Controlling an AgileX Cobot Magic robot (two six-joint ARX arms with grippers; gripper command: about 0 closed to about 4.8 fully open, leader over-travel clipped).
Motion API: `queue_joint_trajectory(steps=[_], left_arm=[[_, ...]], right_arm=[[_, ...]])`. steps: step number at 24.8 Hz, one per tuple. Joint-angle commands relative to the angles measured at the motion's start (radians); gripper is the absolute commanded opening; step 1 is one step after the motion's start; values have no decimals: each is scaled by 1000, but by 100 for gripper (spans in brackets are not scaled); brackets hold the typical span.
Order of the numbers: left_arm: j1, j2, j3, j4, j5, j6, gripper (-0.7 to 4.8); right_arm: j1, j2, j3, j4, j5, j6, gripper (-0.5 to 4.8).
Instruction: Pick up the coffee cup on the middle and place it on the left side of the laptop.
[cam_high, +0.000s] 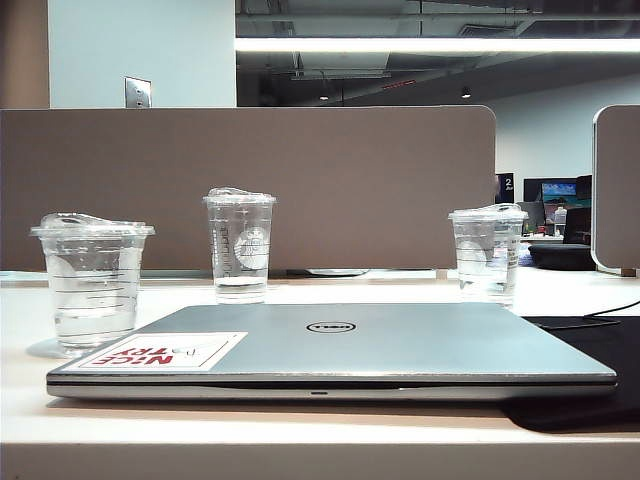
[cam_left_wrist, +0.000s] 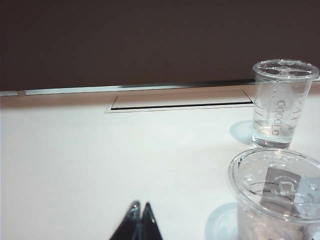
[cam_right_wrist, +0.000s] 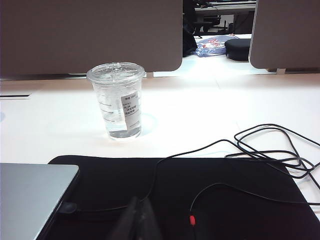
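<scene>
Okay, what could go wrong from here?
The coffee cup holds liquid right beside the laptop; a bump from the shut left gripper nearby could spill it. The tall cup looks similar, inviting a mix-up. Loose cables lie ahead of the shut right gripper and could snag.

Exterior view low, close behind laptop (cam_high: 335, 350), wrist views low over the desk.

We see the coffee cup (cam_high: 92, 285) in clear, glossy plastic with a ridged lid, the laptop (cam_high: 340, 350) in smooth, satin silver-grey with a paper-like sticker (cam_high: 165, 351), and the table (cam_left_wrist: 100, 160) in matt white.
</scene>
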Motion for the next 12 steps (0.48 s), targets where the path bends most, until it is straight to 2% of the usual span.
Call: queue_joint_trajectory(steps=[1,12], left_arm=[[1,0,3,7,0,-2,-3],[1,-98,0,-31,0,-2,-3]], right_arm=[[1,-2,-4,17,2,0,-5],[1,-2,-4,18,2,0,-5]])
